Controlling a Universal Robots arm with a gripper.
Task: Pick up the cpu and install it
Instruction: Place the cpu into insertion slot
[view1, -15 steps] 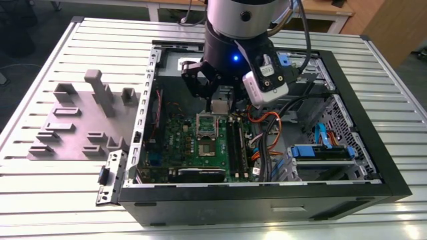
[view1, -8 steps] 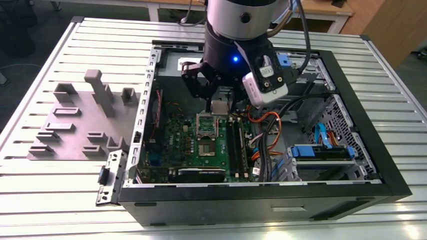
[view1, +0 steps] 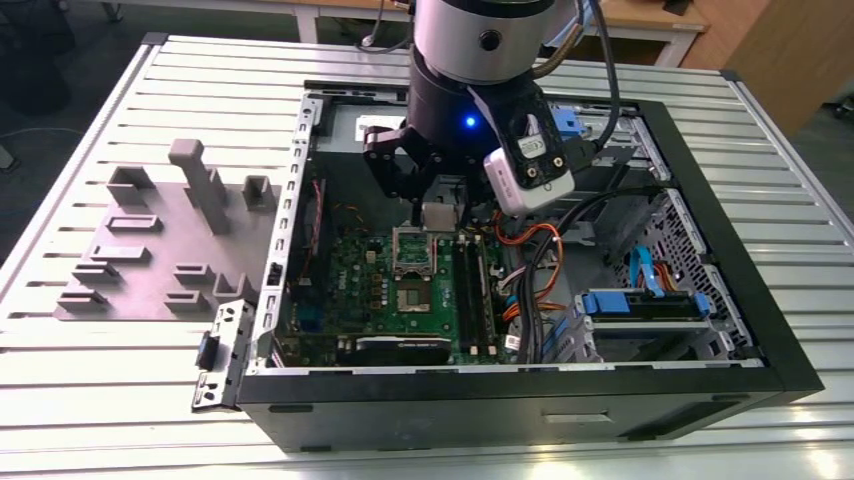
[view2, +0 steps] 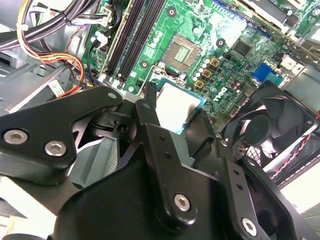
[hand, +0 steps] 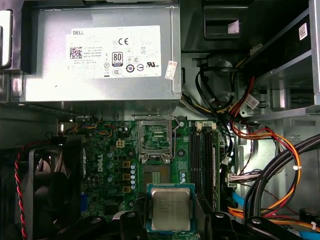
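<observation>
The cpu (hand: 171, 206) is a small square chip with a silvery top and a thin pale rim, held flat in my gripper (hand: 170, 222), which is shut on its opposite edges. In the second wrist view the cpu (view2: 175, 102) sits between the black fingers (view2: 146, 111) of the gripper (view2: 176, 114), above the green motherboard (view2: 225, 30). The socket (hand: 157, 175) lies open just beyond the chip, with its silver frame (hand: 156, 137) raised behind it. In the exterior view the gripper (view1: 438, 208) hangs inside the open computer case, the cpu (view1: 438, 216) a little above the socket (view1: 415, 296).
A grey power supply (hand: 100, 55) fills the case's far end. A black fan (view2: 270, 125) stands close beside the gripper. Bundles of orange and black cables (hand: 270, 165) and memory slots (hand: 206, 160) flank the socket. A grey block fixture (view1: 167, 245) lies on the slatted table at the exterior view's left.
</observation>
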